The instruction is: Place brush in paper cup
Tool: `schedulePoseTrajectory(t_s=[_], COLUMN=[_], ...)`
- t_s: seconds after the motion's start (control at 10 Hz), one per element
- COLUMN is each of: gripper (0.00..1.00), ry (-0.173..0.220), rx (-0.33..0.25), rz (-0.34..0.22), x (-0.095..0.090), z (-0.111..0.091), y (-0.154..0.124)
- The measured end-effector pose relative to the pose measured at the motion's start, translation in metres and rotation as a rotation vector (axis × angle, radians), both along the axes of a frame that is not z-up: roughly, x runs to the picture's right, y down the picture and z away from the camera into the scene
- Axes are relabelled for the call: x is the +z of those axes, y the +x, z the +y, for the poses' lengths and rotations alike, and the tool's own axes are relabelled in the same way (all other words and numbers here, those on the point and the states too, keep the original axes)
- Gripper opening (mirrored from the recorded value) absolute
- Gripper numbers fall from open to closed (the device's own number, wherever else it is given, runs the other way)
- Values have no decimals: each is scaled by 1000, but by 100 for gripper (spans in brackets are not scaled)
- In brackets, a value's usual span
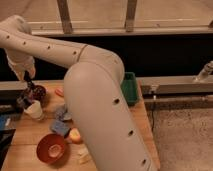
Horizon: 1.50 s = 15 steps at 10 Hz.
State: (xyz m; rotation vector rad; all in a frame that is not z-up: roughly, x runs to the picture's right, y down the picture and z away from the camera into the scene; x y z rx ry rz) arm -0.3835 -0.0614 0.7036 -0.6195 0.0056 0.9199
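Note:
The paper cup, small and off-white, stands upright near the left edge of the wooden table. My gripper hangs at the far left, just above and slightly behind the cup. A slim dark shape under the gripper, reaching down toward the cup, looks like the brush. I cannot make out its head, or how it is held. The dark maroon bowl sits right behind the cup.
My large white arm covers the middle of the table. A red bowl, an orange ball, blue-grey items and a pale yellow utensil lie in front. A green bin stands at the right edge.

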Motion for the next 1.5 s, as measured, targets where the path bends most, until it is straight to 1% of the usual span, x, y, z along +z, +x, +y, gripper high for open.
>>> schedulePoseTrajectory(t_s=[0.1, 0.5, 0.7, 1.0, 1.5], gripper=[0, 0, 0, 0, 0], ry=[-1, -9, -15, -31, -58], rx=[-11, -14, -11, -5, 12], rz=[5, 22, 21, 14, 26], x=[10, 28, 33, 42, 53], z=[-1, 0, 2, 10, 24], y=[-5, -1, -2, -4, 2])
